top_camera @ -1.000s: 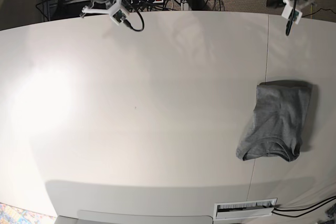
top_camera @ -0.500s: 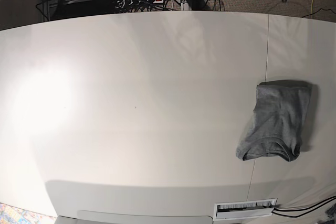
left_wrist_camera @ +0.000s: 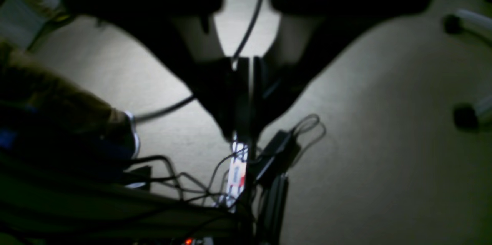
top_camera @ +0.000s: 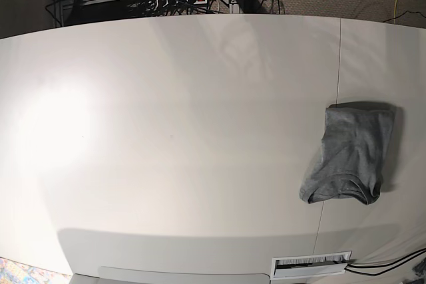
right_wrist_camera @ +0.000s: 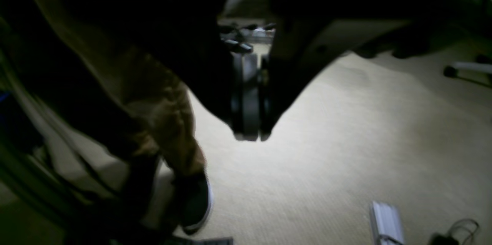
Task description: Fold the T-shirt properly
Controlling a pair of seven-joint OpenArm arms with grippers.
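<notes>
On the left wrist view I see my left claw (left_wrist_camera: pixel 243 129) pressed together with nothing between its dark fingers (left_wrist_camera: pixel 226 99), hanging over the carpeted floor (left_wrist_camera: pixel 384 141) rather than over the table; below it lie a tangle of cables (left_wrist_camera: pixel 192 183), a black power adapter (left_wrist_camera: pixel 275 152) and a white power strip (left_wrist_camera: pixel 237 172), all rather blurred. On the right wrist view my right claw (right_wrist_camera: pixel 249 135) is likewise closed on nothing, its pads meeting tip to tip above the same pale carpet, and just to its left I make out a person's trouser leg (right_wrist_camera: pixel 153 106) and a dark shoe (right_wrist_camera: pixel 196 206); a small white object (right_wrist_camera: pixel 386 222) lies on the floor at lower right. On the base view the white table (top_camera: pixel 173 131) carries the T-shirt (top_camera: pixel 349 154), a folded grey bundle lying flat near the table's right side, collar end toward the near edge, across the table's seam (top_camera: pixel 338 64). Both arms sit at the far edge, well apart from the shirt, only slivers of them showing.
</notes>
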